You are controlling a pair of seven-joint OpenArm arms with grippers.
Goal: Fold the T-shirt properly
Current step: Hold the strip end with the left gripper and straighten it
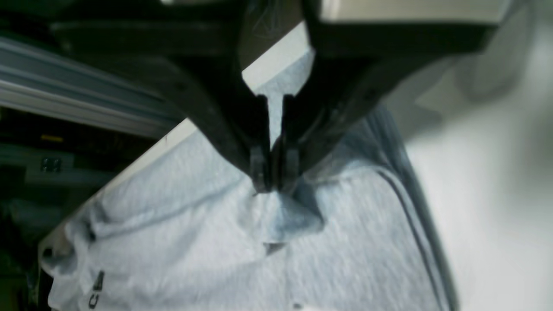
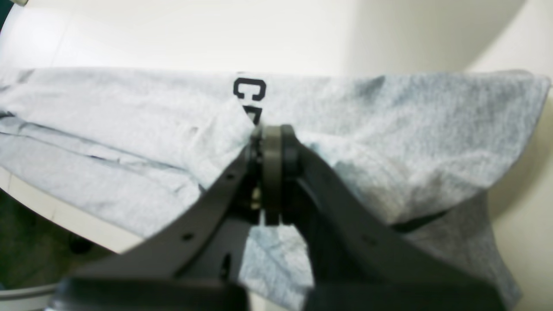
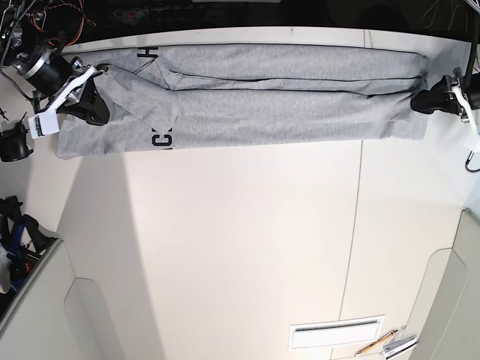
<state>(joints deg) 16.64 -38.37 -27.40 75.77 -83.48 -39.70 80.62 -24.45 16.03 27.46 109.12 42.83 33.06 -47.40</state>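
T-shirt (image 3: 262, 97) lies in a long strip at the desk's (image 3: 247, 247) 12 o'clock; left end effector (image 1: 273, 186) and right end effector (image 2: 271, 131) each clamp it.

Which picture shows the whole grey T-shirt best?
The base view: the T-shirt lies there as one long folded strip across the table's far edge, both ends visible. The left wrist view shows only the pinched end and part of the strip, and the right wrist view only the end with black letters.

Right claw (image 2: 271, 142) pinching grey T-shirt (image 2: 389, 129), black letters (image 2: 249, 90) beyond
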